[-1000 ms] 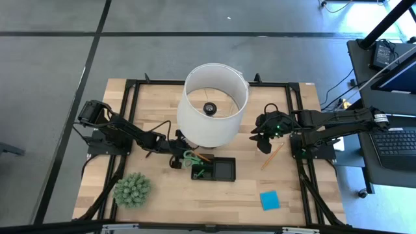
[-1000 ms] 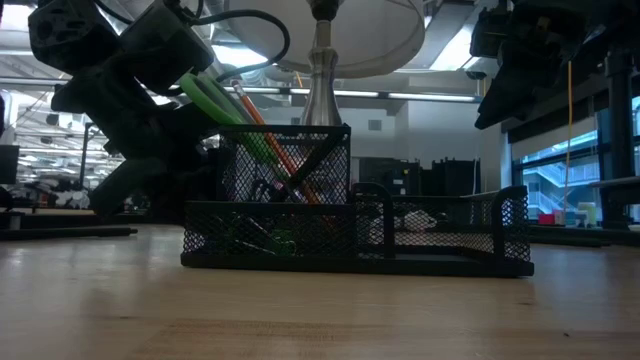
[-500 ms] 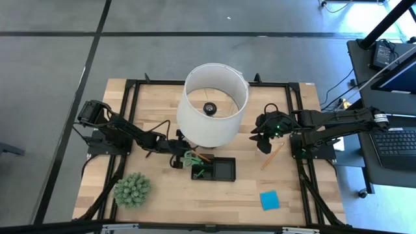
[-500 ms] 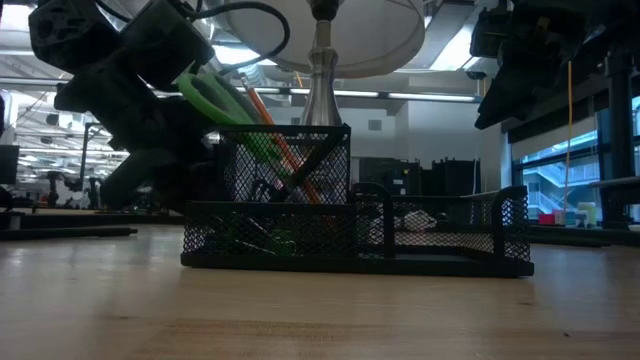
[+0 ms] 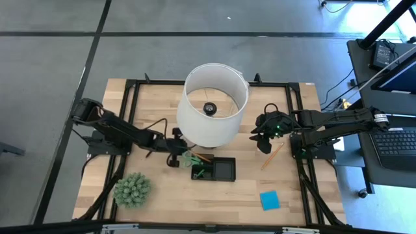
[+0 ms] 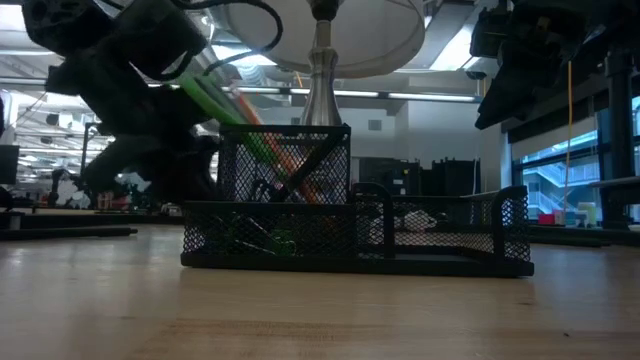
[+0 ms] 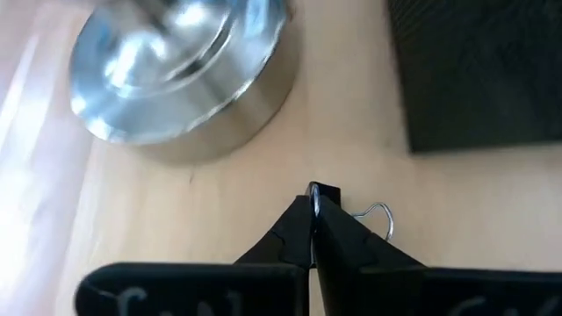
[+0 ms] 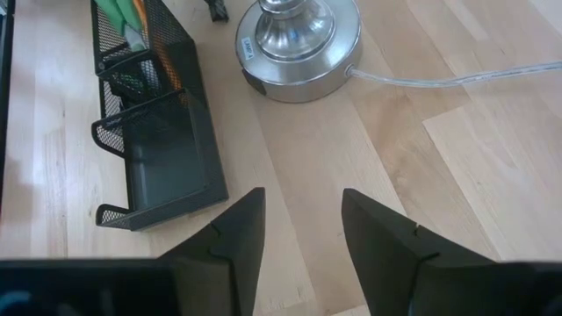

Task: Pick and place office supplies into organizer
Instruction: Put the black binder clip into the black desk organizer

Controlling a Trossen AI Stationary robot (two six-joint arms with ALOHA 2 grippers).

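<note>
Left gripper, jaws pinching a binder clip, sits centre-left beside the organizer near the lamp base. Clip may slip and miss the tray. Right gripper idles, jaws spread, centre-right.

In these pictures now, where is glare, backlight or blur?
Low view: bright ceiling lights behind leave the organizer and arms as dark silhouettes. Left wrist view: the lamp base is blurred and shiny, with the wood washed out beside it. Right wrist view: evenly lit, sharp.
</note>
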